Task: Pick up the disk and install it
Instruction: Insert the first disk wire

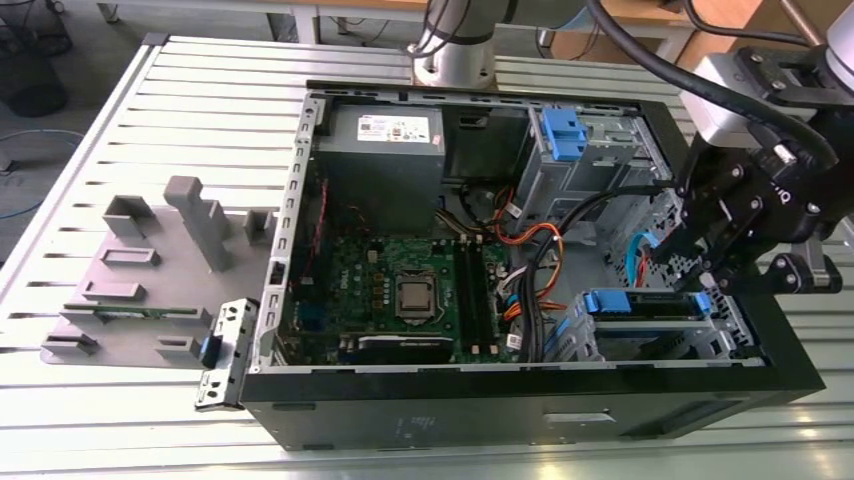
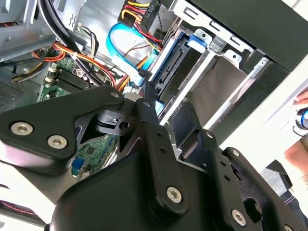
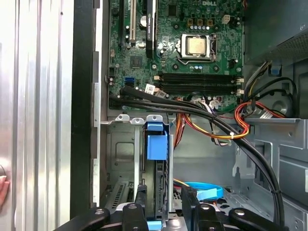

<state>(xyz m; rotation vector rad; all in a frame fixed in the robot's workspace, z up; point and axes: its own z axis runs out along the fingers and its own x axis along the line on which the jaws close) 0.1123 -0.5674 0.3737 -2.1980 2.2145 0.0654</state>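
Note:
The disk [image 3: 158, 185] stands edge-on in the lower drive cage [image 1: 647, 335] at the front corner of the open computer case [image 1: 534, 410], on the exterior view's right. Its blue carrier rail and tab [image 3: 156, 144] stick up above the cage; the tab also shows in the exterior view [image 1: 621, 302]. My gripper [image 3: 164, 204] hangs right over this cage, open, with one black finger [image 3: 139, 204] on each side of the disk's end. A small gap shows between the disk and the other finger [image 3: 190, 202]. In the second wrist view the gripper [image 2: 171, 115] sits close to the disk [image 2: 168, 67].
Black and orange cables [image 3: 211, 120] cross just beside the cage. The motherboard [image 1: 400, 290], power supply [image 1: 387, 140] and tall grey cage with a blue-tabbed bracket [image 1: 561, 135] fill the case. A grey fixture plate [image 1: 134, 290] lies on the table. A person's hand [image 2: 301, 120] is near the case.

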